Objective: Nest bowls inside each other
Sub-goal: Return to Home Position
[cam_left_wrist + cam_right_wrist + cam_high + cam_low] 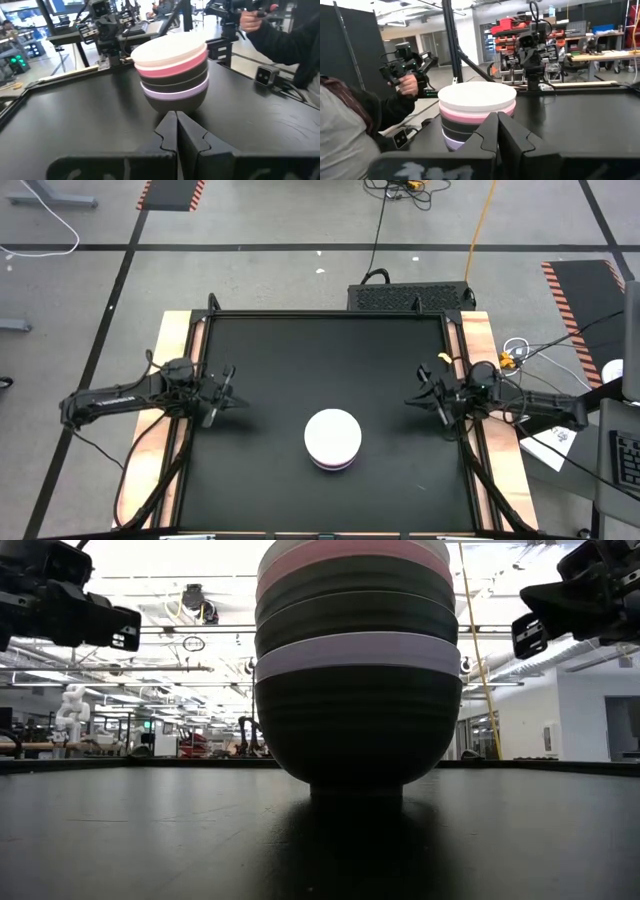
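Nesting looks done: bowls (pixel 333 439) all in one stack, white on top, mid-counter (pixel 300 350) toward the front. Both left hand (pixel 228 392) and right hand (pixel 425 395) pressed together, empty, at opposite edges. Nothing left to stack.

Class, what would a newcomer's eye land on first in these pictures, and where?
A stack of bowls stands near the middle of the table, white bowl on top, pink, black and lavender below. The left gripper and right gripper hang at either side, fingers shut, apart from it.
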